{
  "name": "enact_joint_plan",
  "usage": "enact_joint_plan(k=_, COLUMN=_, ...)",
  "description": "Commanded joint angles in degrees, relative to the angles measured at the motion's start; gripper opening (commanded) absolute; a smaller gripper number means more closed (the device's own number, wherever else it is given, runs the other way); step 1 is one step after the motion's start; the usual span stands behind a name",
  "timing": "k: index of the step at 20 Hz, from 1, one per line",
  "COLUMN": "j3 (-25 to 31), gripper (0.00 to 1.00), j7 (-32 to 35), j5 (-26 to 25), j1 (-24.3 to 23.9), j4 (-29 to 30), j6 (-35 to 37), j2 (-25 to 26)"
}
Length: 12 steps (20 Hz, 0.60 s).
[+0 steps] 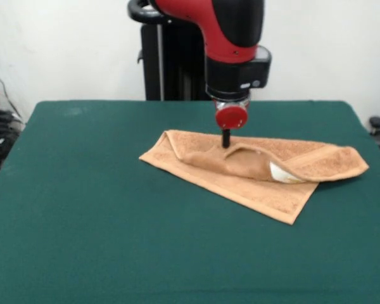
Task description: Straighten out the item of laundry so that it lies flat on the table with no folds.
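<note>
Nearest the camera: bare green felt of the table [114,253], with nothing on it in the near half.
Towel, position: the towel [240,183] lies right of centre in the front view, on the far half of the table, well clear of the near and left table edges but close to the right one.
Towel, lie: not flat. A long fold runs across its middle, a raised ridge humps up along that fold, and the right end is doubled over on itself. One lower layer pokes out toward the camera as a pointed corner.
Tag: a small white patch [282,172] shows under the turned-over flap at the right; probably the loop tag.
Arm pose: the red and black arm comes straight down from above, wrist vertical, a red disc just over the tool.
Gripper: the gripper [226,139] shows as one dark stub touching or nearly touching the cloth at the top of the ridge.
Fingers: I cannot tell whether they are spread or pinching cloth; only a single dark tip shows.
Step in hand: my judgement is a grasp or a press on the towel, early in the unfolding.
Next move calls for: a hold on the upper layer alone, then a pull away from the fold line so the doubled part opens.
Risk: dragging the whole towel instead of one layer.
</note>
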Motion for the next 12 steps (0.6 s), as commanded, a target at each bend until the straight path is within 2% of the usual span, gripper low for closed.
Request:
enact_joint_plan(k=1, j3=14.27, gripper=0.00, j7=4.45, j5=-0.09, j1=-0.94, j4=10.59, j6=5.78, j2=-3.67)
enact_joint_plan(k=10, j3=17.42, gripper=0.00, j7=6.59, j5=2.19, j1=-1.41, j4=14.80, j6=9.55, j2=-9.13)
enact_joint_plan(k=12, j3=16.55, gripper=0.00, j7=7.17, j5=2.29, j1=-0.39, j4=14.68, j6=11.25, j2=-9.80)
